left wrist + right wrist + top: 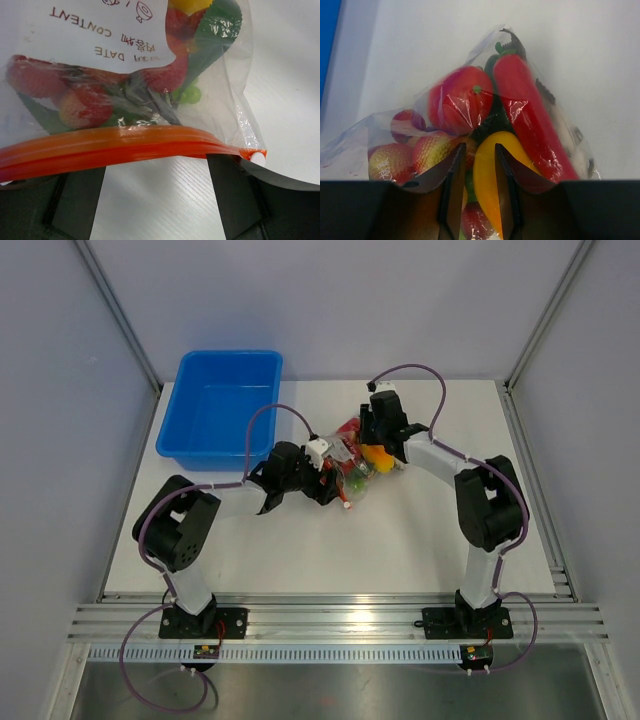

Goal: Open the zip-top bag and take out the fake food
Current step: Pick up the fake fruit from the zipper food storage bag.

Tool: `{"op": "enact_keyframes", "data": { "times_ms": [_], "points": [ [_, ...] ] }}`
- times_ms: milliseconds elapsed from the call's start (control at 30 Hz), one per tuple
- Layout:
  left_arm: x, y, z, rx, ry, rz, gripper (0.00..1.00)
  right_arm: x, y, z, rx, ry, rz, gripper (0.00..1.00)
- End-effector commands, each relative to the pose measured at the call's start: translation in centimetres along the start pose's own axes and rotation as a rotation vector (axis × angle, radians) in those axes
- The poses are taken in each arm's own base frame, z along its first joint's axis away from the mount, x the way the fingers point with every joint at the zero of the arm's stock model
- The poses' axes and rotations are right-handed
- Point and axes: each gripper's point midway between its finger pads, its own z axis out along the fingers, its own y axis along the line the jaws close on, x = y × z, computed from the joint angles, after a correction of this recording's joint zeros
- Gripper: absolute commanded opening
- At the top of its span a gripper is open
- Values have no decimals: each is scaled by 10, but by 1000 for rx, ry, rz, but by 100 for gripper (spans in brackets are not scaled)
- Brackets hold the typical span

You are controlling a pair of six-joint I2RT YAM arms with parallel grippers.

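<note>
The small, crinkly, clear plastic zip-top bag (pixel 350 462) sat near the middle of the white table (pixel 300 550), just right of the deep blue plastic tub (pixel 230 355) at the far left. It was stuffed with the fake food (pixel 460 105): a round red fruit, a long red chilli, a yellow pepper, speckled strawberries and something green, all pressed against the film. The orange-red zip strip (pixel 125 142) ran along the bag's near-left edge and looked sealed, with a small white slider tab (pixel 256 158) at its right end and a white label (pixel 100 35) above it.

The left gripper (pixel 155 167) faced that strip with its fingers spread wide, the strip lying across just beyond their tips and nothing pinched between them. The right gripper (pixel 475 155) was at the bag's far-right end, its fingers drawn close together and, as far as I could judge, not yet nipping the film.

To my eye the bag would be light and floppy. Its film looked slick and easy to crease, and the hard toys inside seemed apt to shift. The stiffer zip strip, or the tab at its end, looked the soundest place to grip; thin film alone could slip or stretch.
</note>
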Motion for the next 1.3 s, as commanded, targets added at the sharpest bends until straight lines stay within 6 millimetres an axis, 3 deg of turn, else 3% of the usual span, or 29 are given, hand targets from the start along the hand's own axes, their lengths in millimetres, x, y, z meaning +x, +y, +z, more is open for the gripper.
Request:
{"op": "enact_keyframes", "data": {
  "times_ms": [0,300,567,700,833,1000,1100,1267],
  "points": [
    [-25,6,4,-34,-59,31,82,0,15,5,-62,17,45,36],
    [-32,9,16,-91,-50,-15,80,33,30,11,-101,87,56,31],
    [-29,4,20,-69,-24,-13,69,37,35,7,-101,78,63,30],
    [-18,10,28,-92,26,-19,60,37,35,6,-99,78,60,28],
    [-8,10,35,-78,74,-26,50,37,34,4,-97,74,59,28],
    [-10,-1,35,-16,73,-15,15,36,30,5,-75,74,57,23],
    [-13,-1,32,-19,69,-7,1,36,23,6,-32,70,54,15],
    [-27,-1,20,-44,25,27,0,31,4,4,68,49,49,0]
  ]
}}
